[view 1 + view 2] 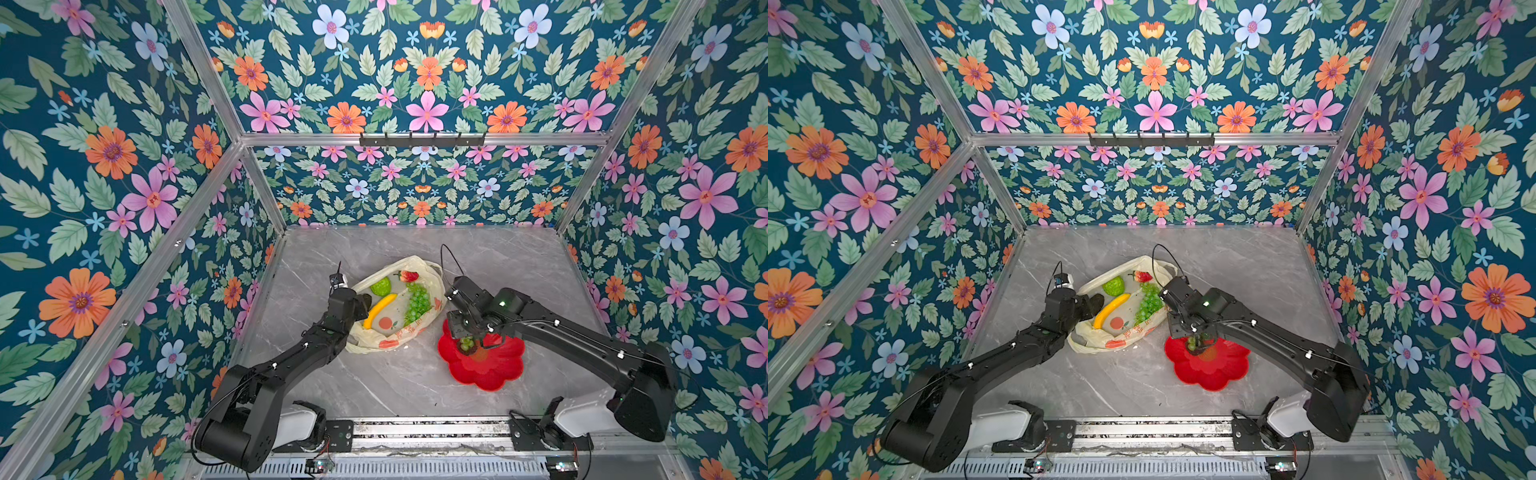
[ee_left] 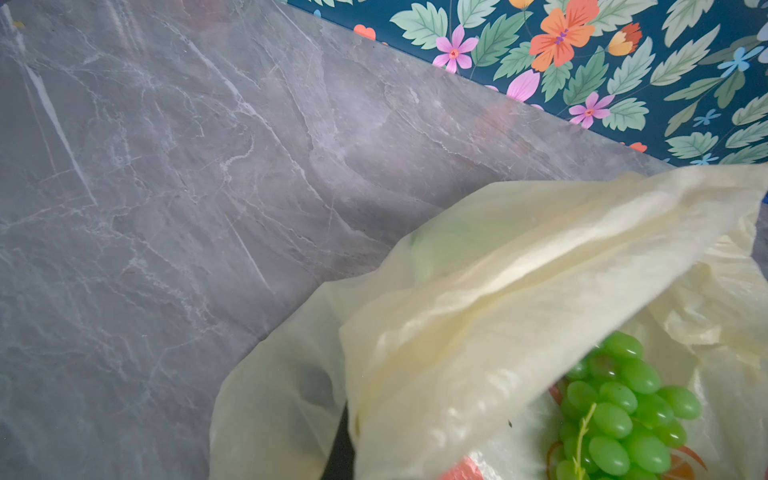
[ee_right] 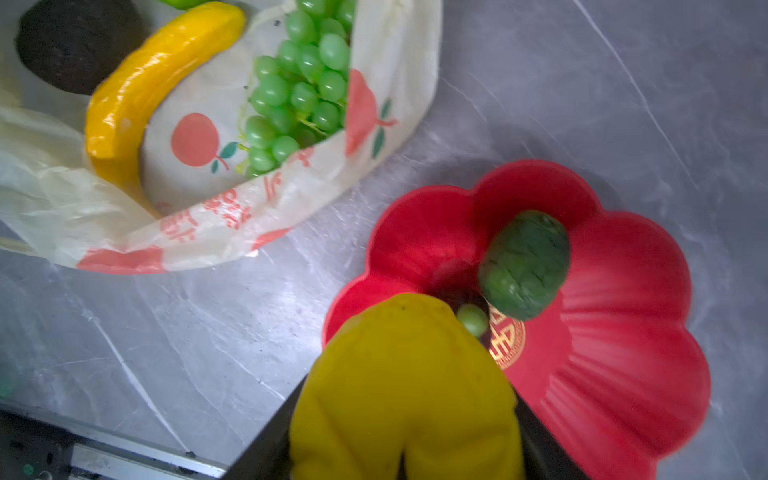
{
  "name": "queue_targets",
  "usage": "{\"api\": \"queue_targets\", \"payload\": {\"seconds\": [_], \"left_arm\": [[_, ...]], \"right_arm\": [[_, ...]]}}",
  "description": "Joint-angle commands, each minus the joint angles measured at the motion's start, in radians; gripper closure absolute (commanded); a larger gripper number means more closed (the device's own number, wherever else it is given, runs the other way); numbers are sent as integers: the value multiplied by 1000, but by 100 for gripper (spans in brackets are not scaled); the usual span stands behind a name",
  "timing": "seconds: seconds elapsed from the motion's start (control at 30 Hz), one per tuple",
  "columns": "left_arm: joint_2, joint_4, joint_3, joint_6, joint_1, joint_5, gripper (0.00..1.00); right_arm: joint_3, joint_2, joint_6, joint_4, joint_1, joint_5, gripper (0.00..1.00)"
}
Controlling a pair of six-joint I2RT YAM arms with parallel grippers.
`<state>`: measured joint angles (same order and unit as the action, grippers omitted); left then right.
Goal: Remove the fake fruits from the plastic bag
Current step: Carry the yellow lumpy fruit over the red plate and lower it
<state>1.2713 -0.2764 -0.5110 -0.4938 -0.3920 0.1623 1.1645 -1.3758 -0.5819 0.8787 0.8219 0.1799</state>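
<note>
Both top views show us the left gripper (image 1: 358, 307) clamped shut on the crinkly cream-yellow plastic bag (image 1: 368, 344). The right gripper (image 1: 467, 338) hangs over the glossy red flower-shaped plate (image 1: 492, 372); it holds a yellow fruit.

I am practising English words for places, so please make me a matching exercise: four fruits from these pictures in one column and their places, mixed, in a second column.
1. banana
2. strawberry
3. dark green fruit
4. yellow fruit

A. on the red plate
B. in the right gripper
C. middle of the plastic bag
D. far end of the plastic bag

Pairs: 1-C, 2-D, 3-A, 4-B
</note>
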Motion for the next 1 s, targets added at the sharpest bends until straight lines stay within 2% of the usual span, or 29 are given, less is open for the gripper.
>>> {"api": "queue_targets", "payload": {"seconds": [0.0, 0.3, 0.7, 0.97], "left_arm": [[4, -10, -7, 4, 2, 8, 100], [7, -14, -7, 4, 1, 8, 100], [3, -12, -7, 4, 2, 8, 100], [2, -12, -7, 6, 2, 8, 100]], "right_arm": [[-47, 58, -71, 69, -26, 39, 40], [-245, 206, -145, 7, -175, 11, 43], [-367, 154, -194, -110, -229, 11, 43], [-386, 98, -190, -175, -256, 10, 42]]}}
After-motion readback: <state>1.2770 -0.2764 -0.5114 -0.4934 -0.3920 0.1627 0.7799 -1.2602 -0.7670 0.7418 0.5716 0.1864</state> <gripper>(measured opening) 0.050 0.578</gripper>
